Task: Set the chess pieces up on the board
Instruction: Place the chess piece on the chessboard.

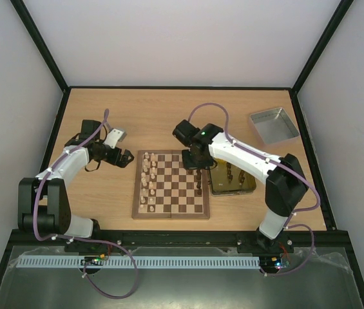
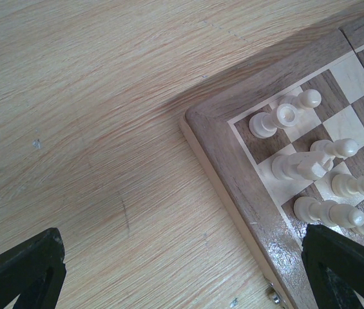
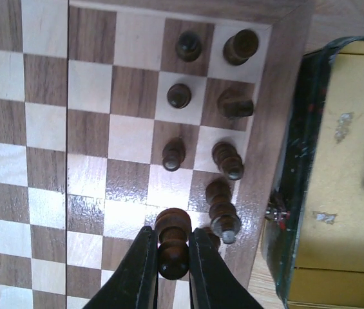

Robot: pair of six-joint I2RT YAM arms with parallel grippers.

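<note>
While it was clamped between the narrowly closed right jaws, one dark chess piece (image 3: 172, 248) was held upright over the squares near the right edge of the board (image 1: 171, 216), in the second column in from that border; whether its base touched the wood could not be told. Beside it, the other dark pieces (image 3: 228, 159) were seen standing in two short files, taller figures in the outermost column and small pawns (image 3: 179, 95) in the column next to it. Along the opposite side of the board, the cream pieces (image 1: 148, 183) were lined up in two columns, and in the left wrist view several of them (image 2: 310, 164) were seen close to the board's corner border (image 2: 233, 161). Just to the right of the board, touching or nearly touching its edge, a gold tin (image 1: 233, 191) was placed, with a few more dark figures (image 1: 230, 172) standing inside it. Farther off, at the far right of the wooden surface (image 1: 169, 116), a silver-grey tray (image 1: 273, 125) was set well apart from everything else. The right arm (image 1: 246, 154) was stretched across the tin to the board. The left jaws, at the end of the left arm (image 1: 72, 161), were spread wide with nothing between them, held over bare surface just beside the board's far left corner.
</note>
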